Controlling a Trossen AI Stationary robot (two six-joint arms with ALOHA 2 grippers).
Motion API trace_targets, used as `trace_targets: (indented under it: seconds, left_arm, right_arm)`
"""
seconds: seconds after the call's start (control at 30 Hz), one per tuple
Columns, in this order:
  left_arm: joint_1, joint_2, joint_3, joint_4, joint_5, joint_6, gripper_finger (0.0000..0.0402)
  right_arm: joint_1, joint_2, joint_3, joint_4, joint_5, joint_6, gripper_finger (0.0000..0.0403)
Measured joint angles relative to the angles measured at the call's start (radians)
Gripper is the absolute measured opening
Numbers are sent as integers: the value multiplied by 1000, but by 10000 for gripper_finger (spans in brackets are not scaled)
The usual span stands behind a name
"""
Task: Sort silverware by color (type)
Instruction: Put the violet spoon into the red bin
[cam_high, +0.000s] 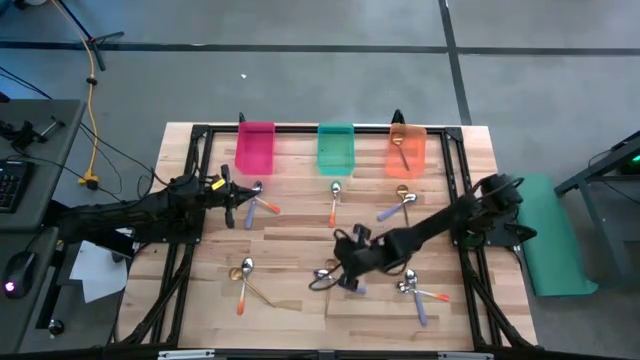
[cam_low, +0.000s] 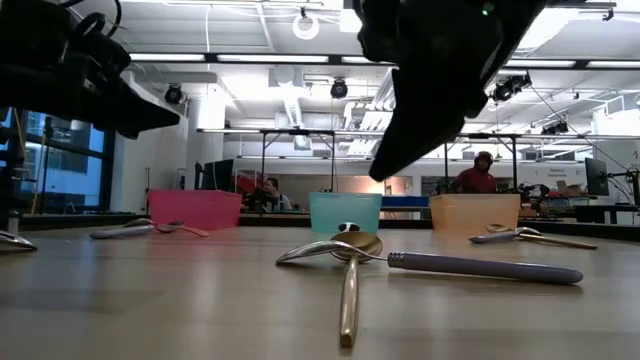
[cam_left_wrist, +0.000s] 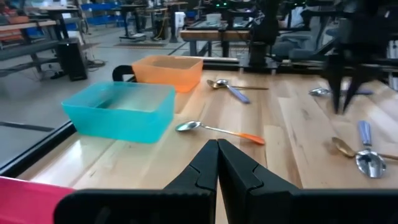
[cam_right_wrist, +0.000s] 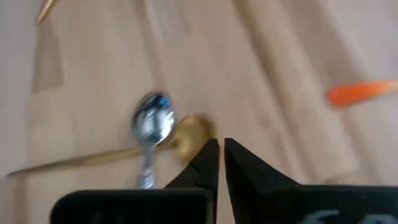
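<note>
Several small spoons lie flat on the wooden table (cam_high: 300, 235). A gold spoon (cam_low: 349, 275) and a purple-handled spoon (cam_low: 480, 267) cross near the table's middle. My right gripper (cam_high: 338, 268) hovers over this pair, shut, fingers pointing down, its tip (cam_low: 382, 172) well above them. Its wrist view shows the gold spoon's bowl (cam_right_wrist: 194, 132) and a silver bowl (cam_right_wrist: 153, 121) just ahead of the fingertips (cam_right_wrist: 221, 152). My left gripper (cam_high: 232, 207) is shut (cam_left_wrist: 217, 152) beside spoons (cam_high: 260, 203) near the pink bin.
Three translucent bins stand along the far edge: pink (cam_high: 255, 150), teal (cam_high: 335, 150) and orange (cam_high: 406, 152), which has a spoon inside. More spoons lie at the near left (cam_high: 243, 280), near right (cam_high: 415, 292), and ahead of the teal (cam_high: 334, 200) and orange (cam_high: 400, 207) bins.
</note>
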Motion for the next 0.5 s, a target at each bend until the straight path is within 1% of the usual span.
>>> trace_targets:
  seconds: [0.17,0.3,0.4,0.5]
  left_arm:
    - [0,0,0,2,-1,4,0]
    - [0,0,0,1,-1,11,0]
    - [0,0,0,2,-3,13,0]
    - [0,0,0,1,-4,12,0]
  right_arm:
    - [53,76,124,-96,-50,102,75]
    - [80,124,182,-169,-86,129,117]
    - [83,141,187,-179,-115,148,133]
    - [76,160,187,-183,-125,150,137]
